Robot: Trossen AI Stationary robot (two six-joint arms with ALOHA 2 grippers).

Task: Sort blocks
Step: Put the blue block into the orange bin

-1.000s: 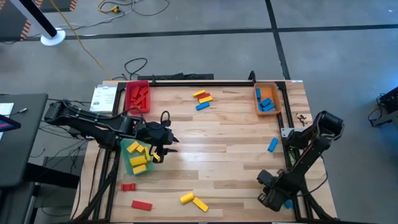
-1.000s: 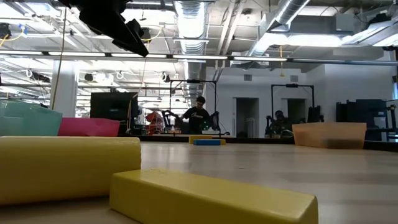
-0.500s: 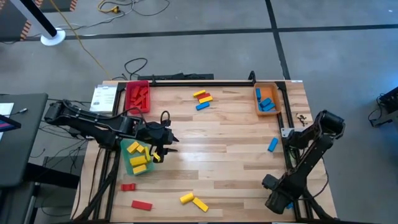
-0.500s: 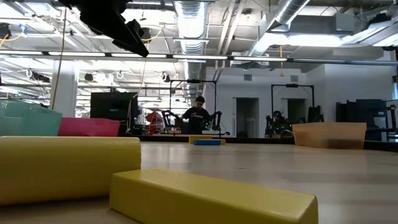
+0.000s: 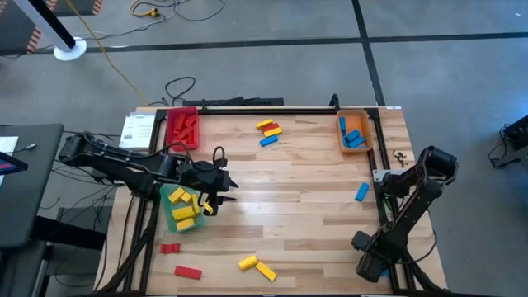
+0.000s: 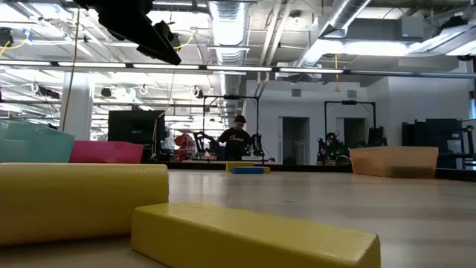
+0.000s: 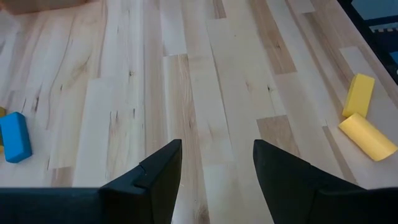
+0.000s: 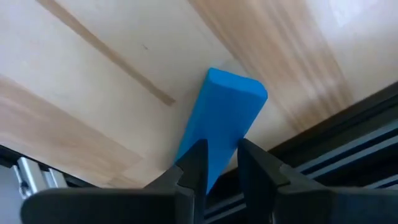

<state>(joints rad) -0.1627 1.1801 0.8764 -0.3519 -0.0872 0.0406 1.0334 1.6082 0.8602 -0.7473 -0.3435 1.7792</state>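
My right gripper (image 5: pixel 373 266) is at the table's near right corner, shut on a blue block (image 8: pixel 222 124) beside the black frame rail. My left gripper (image 5: pixel 216 198) hangs open over the right rim of the green tray (image 5: pixel 169 216), which holds yellow blocks; nothing is between its fingers (image 7: pixel 217 155). Loose blocks lie flat on the wood: a blue one (image 5: pixel 361 191), two yellow ones (image 5: pixel 256 266), two red ones (image 5: pixel 179 260), and a mixed group (image 5: pixel 268 132) at the back. My right gripper pinches the blue block's near end (image 8: pixel 208 158) between its two fingers, on its long sides. The fingers come steeply from above and lie along the block. The block juts out past the fingertips; whether its far end (image 8: pixel 239 84) touches the table, I cannot tell.
A red tray (image 5: pixel 182 128) with red blocks stands at the far left, an orange tray (image 5: pixel 354 132) with blue blocks at the far right. The black frame rail (image 8: pixel 336 143) runs along the table's edge beside the held block. The middle of the wood is bare.
My right gripper has swung a little toward the table's right edge at the near corner and its wrist has turned, still shut on the blue block.
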